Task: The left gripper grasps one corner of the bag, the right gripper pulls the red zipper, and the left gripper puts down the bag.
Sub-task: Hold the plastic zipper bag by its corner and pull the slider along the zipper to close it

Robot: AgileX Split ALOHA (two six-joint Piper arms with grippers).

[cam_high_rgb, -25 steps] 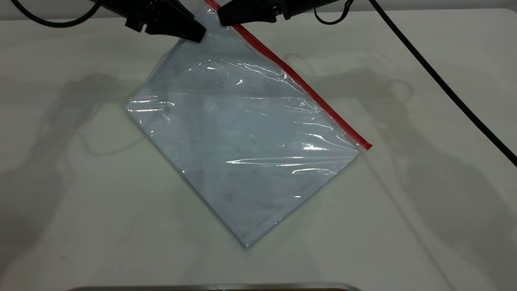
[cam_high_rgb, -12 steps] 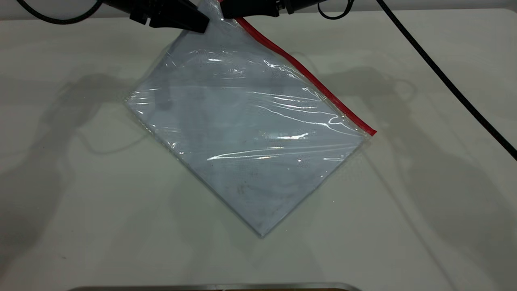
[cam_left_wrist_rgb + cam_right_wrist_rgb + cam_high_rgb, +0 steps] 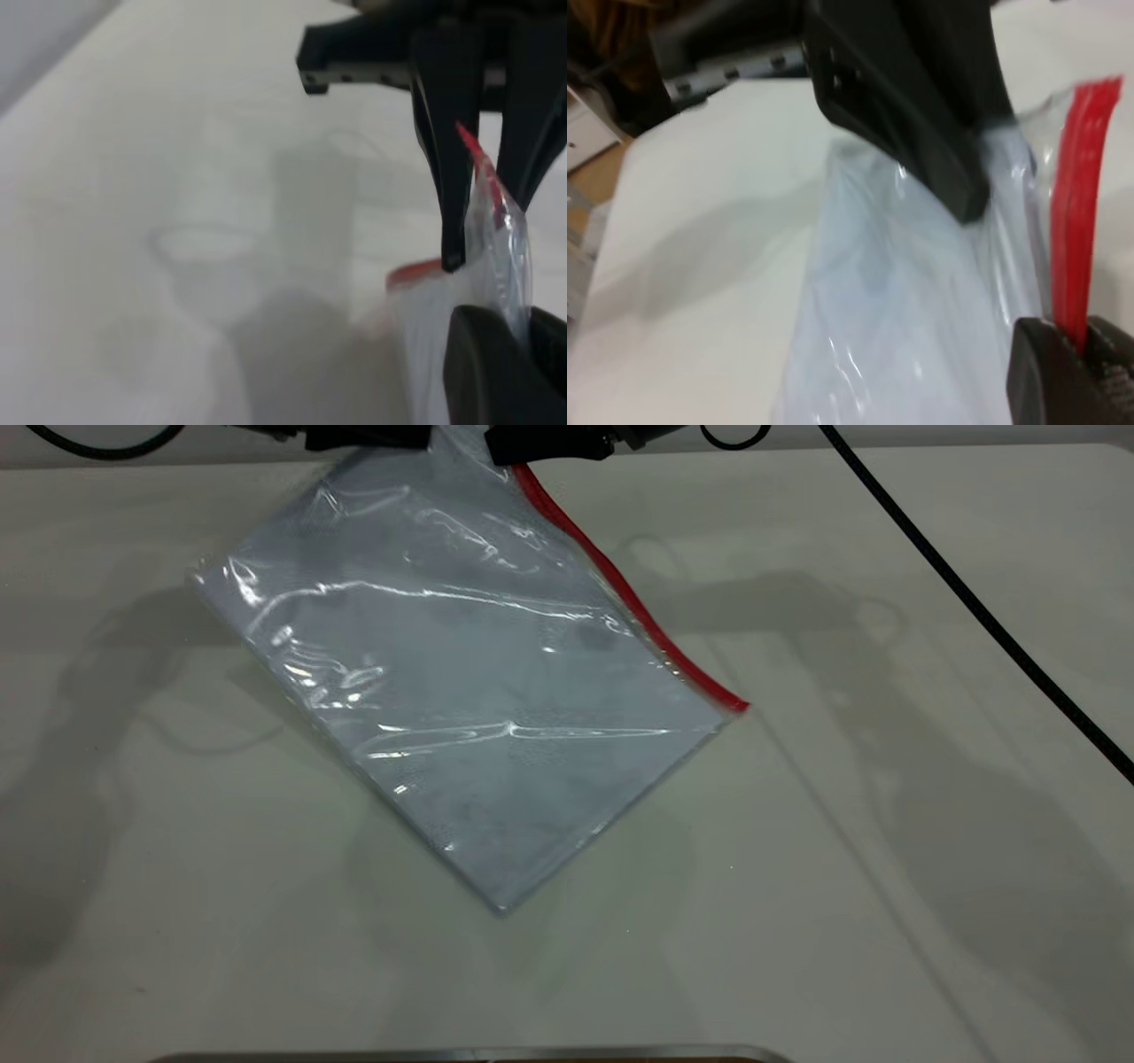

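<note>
The bag [image 3: 461,691] is a clear bluish-white pouch. Its top end is raised and its lowest corner [image 3: 501,908] is at the white table. The red zipper [image 3: 638,615] runs down its right-hand edge. My left gripper [image 3: 423,437] is at the top edge of the exterior view, shut on the bag's upper corner. In the left wrist view its fingers [image 3: 485,372] pinch clear plastic [image 3: 496,266]. My right gripper [image 3: 498,446] is just to the right of it, shut on the top of the red strip. In the right wrist view its fingers [image 3: 1041,372] clamp the red zipper [image 3: 1083,204].
A black cable [image 3: 974,611] runs diagonally over the table's right side. A grey metal edge [image 3: 469,1052] lies along the front of the table. In the right wrist view the left gripper's body [image 3: 921,97] is close beside the bag.
My left gripper has risen toward the top edge of the exterior view. The bag has lifted with it and its lower part has swung left, the bottom corner sliding left.
</note>
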